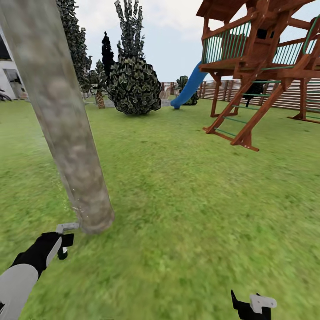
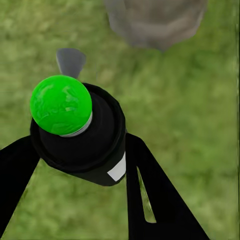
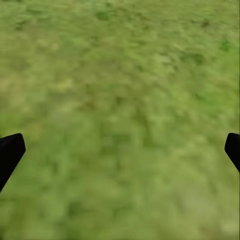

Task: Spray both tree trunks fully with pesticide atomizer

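Observation:
A thick mottled grey-beige tree trunk leans across the left of the head view, its base close ahead of my left gripper. The pesticide atomizer is a black canister with a bright green ball on top and a grey nozzle that points at the trunk's foot. My left gripper is shut on it, one black finger on each side. A few pale specks dot the trunk's lower edge. My right gripper hangs open over bare grass, fingertips far apart.
Lawn spreads ahead and to the right. A wooden play tower with a blue slide stands at the back right before a slat fence. A round dark bush and a short palm stand further back.

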